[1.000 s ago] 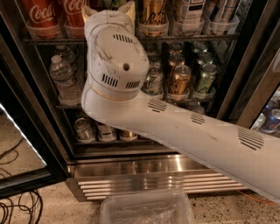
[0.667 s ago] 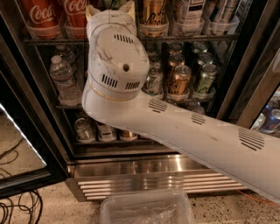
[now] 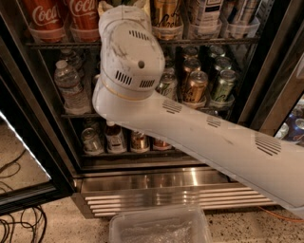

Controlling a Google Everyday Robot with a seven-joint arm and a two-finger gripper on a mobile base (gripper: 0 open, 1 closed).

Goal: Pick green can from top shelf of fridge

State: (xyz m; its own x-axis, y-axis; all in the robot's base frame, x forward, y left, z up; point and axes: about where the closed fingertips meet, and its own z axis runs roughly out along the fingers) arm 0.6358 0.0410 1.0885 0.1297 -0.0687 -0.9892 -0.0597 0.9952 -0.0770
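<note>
Hand up at top shelf of fridge, mostly hidden behind wrist housing; grip cannot tell. Green can peeks out on that shelf.

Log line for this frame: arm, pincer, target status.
arm: extended into open fridge | pincer: at top shelf, mostly hidden behind wrist | green can: visible | grasp: unconfirmed

Scuffed white arm with slotted vents and gold-ringed round joint; end effector mostly hidden above it.
</note>
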